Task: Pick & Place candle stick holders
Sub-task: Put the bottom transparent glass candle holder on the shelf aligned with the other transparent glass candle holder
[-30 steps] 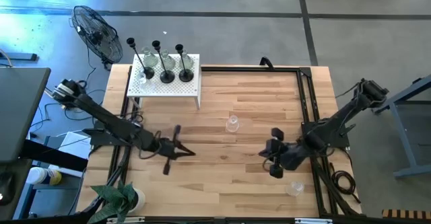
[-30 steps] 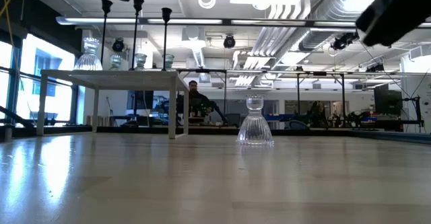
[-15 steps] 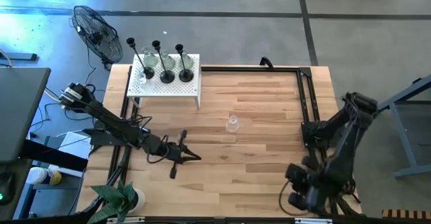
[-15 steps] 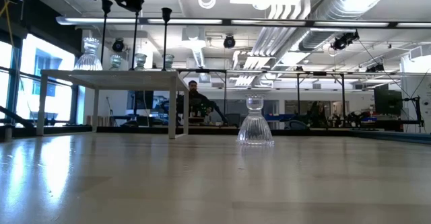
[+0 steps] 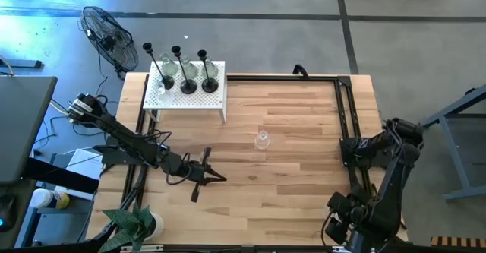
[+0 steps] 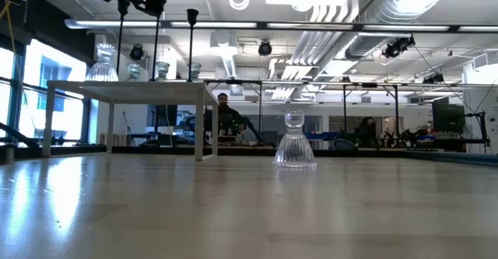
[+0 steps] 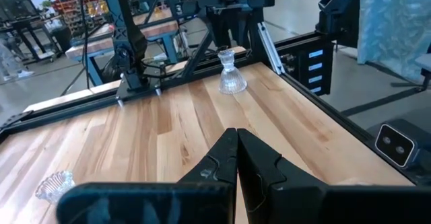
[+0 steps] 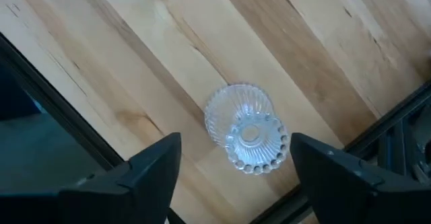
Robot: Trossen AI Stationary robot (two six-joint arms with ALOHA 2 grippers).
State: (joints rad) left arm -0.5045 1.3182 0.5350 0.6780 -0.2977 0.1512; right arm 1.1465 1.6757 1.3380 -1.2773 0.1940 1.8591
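The right gripper (image 8: 232, 167) hangs with jaws wide over a clear-glass holder (image 8: 246, 130) at the table's (image 5: 288, 131) near right corner; it should descend centred before closing, while the left gripper's (image 7: 236, 160) jaws are closed

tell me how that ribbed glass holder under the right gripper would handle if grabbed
The glass holder stands upright on the table between the open right gripper fingers, so a nudge would probably slide or tip it. Smooth ribbed glass looks slippery and likely chips if dropped.
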